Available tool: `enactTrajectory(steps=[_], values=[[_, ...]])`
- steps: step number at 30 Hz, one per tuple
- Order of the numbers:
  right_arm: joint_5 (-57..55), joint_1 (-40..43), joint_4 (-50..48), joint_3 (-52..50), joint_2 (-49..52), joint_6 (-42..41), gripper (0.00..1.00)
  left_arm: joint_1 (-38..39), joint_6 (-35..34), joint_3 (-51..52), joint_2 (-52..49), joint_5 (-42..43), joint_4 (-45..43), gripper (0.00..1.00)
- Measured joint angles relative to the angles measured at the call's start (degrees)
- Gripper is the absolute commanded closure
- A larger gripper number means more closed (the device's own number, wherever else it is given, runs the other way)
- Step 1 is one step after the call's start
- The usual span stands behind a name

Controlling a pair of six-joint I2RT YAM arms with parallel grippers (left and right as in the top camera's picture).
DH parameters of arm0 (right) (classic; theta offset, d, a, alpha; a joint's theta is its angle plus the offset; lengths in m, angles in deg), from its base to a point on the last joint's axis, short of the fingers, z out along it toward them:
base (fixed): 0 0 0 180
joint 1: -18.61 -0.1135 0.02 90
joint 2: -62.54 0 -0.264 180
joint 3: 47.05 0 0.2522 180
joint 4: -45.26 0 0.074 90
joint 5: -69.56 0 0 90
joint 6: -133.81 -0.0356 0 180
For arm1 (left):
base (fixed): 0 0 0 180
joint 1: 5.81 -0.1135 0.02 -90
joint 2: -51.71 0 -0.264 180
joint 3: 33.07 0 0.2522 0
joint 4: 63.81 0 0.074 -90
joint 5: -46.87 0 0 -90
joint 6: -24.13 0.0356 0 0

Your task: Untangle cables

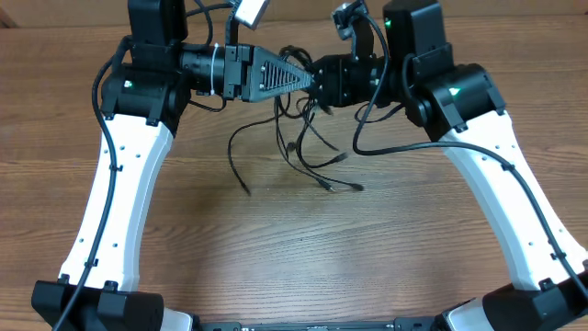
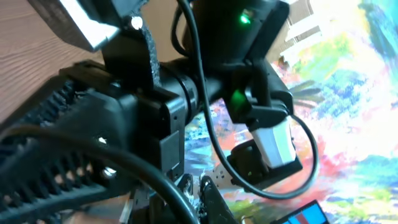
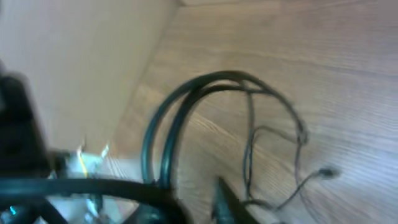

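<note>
The cables (image 1: pixel 312 152) hung above the far middle of the counter (image 1: pixel 276 248). They were bunched where the two arms met and hung down from there as loose strands. One strand strayed left and the plug ends lay to the right.

The left tool (image 1: pixel 306 81) pointed right with its jaws closed, apparently pinching the top of the bunch. The right tool (image 1: pixel 322 86) faced it from the right, just beside the same knot. Whether its jaws were wide or narrow could not be told, as the overhead view hid them and its own camera was blurred.

The next move probably turned on this: both tools sat at the top end of the strands, whose long axis hung downward, so neither arm was nearer the free ends.

Only the overhead view showed the full fan of strands. The right wrist view also showed a thin cord (image 3: pixel 297 134) dropping to a small plug (image 3: pixel 326 172) above the wood. The left wrist view showed no cord clearly, only the other arm.
</note>
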Motion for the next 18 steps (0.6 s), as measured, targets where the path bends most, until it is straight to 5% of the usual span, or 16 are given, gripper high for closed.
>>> enactTrajectory(steps=[12, 18], values=[[-20.35, 2.69, 16.59, 0.83, 0.07, -12.74, 0.96, -6.88, -0.26, 0.61, -1.11, -3.56, 1.29, 0.96], [-28.46, 8.04, 23.41, 0.24, 1.18, -13.27, 0.96, -14.38, 6.67, -0.04, -0.44, -12.41, 16.17, 0.96]])
